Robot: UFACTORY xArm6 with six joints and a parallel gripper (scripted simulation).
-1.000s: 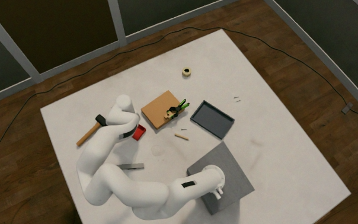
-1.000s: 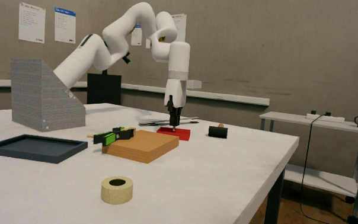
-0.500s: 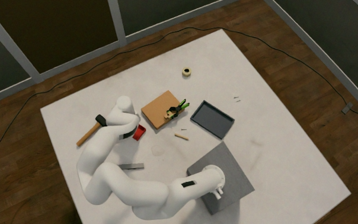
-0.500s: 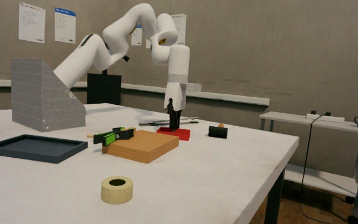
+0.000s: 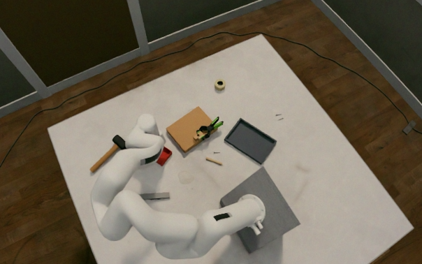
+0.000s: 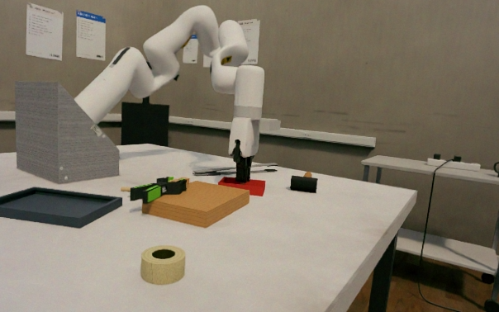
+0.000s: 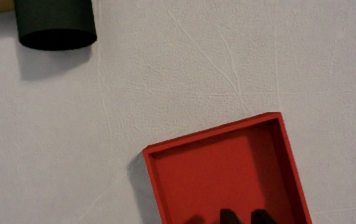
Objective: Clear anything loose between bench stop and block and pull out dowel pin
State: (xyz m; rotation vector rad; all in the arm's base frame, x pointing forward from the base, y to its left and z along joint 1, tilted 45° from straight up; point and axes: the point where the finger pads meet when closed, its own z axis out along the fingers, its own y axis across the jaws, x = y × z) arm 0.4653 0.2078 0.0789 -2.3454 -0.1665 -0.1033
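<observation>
My gripper [image 6: 243,175] points straight down into a shallow red tray [image 6: 244,186], beside the bench board [image 6: 197,201]. In the wrist view the fingertips stand close together just above the red tray's floor [image 7: 225,175]. The gripper is shut on the dowel pin, which the fingers mostly hide. On the bench board [image 5: 186,128] the black-and-green spring clamp [image 5: 209,127] grips the small wooden block [image 5: 198,135] at the board's edge; the clamp also shows in the side view [image 6: 157,190]. In the overhead view the arm covers the gripper, and the red tray [image 5: 164,156] peeks out.
A short wooden stick [image 5: 214,160] lies loose on the table near the board. A hammer [image 5: 106,154] [image 7: 55,22] lies left of the red tray, its black head close by. A dark tray [image 5: 250,140], a tape roll [image 5: 219,84], a grey strip [image 5: 155,195] and the grey arm base [image 5: 260,206] stand around.
</observation>
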